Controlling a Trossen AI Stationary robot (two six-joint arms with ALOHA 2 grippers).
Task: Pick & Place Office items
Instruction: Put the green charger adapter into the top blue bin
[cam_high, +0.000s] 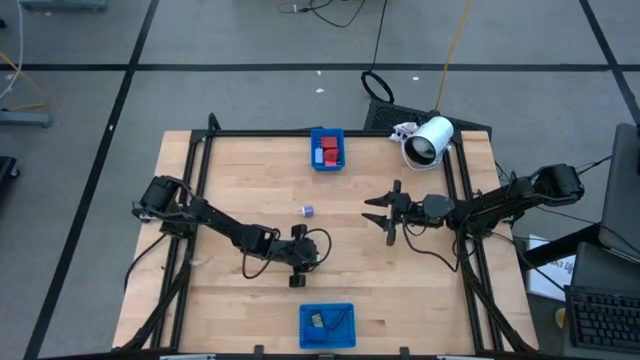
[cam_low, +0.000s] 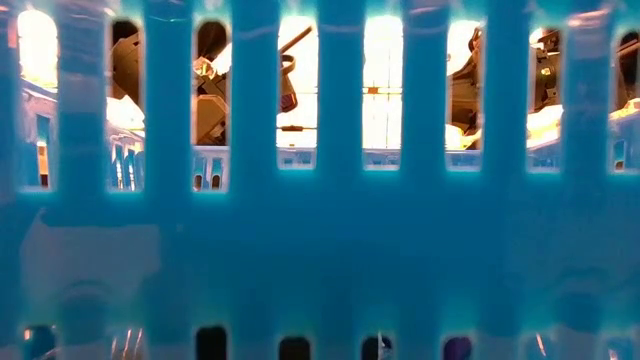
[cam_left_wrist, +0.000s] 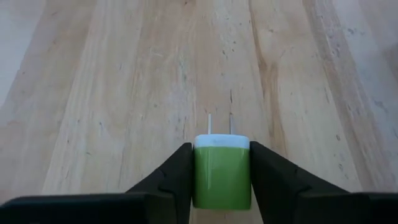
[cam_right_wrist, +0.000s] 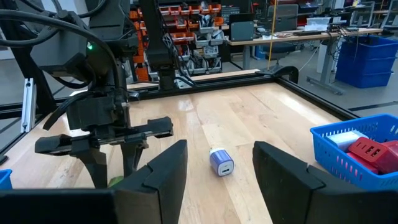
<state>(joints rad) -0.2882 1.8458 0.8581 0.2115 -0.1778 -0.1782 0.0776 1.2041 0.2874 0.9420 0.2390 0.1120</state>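
My left gripper (cam_high: 297, 268) points down at the table's near middle and is shut on a small green plug adapter (cam_left_wrist: 222, 173) with a white face and two metal prongs. My right gripper (cam_high: 378, 212) hovers open right of centre, its fingers aimed at a small purple-and-white cube (cam_high: 308, 211) that lies on the wood between the arms; the right wrist view shows this cube (cam_right_wrist: 221, 162) ahead of the open fingers. The far blue tray (cam_high: 327, 148) holds red and blue blocks. The near blue tray (cam_high: 327, 326) holds dark pieces. My left gripper pinches the green adapter's body (cam_left_wrist: 222, 180) between its two fingers (cam_left_wrist: 177, 177), one on each flat side. It comes from above, pointing down. The white face and prongs (cam_left_wrist: 219, 124) stick out past the fingertips toward the table; whether they touch the wood I cannot tell.
A white cylindrical device (cam_high: 430, 140) lies at the far right corner. A black frame (cam_high: 200, 170) runs along the table's edges. The low view is blocked by the blue tray wall (cam_low: 320, 230). Wood lies between the two trays.
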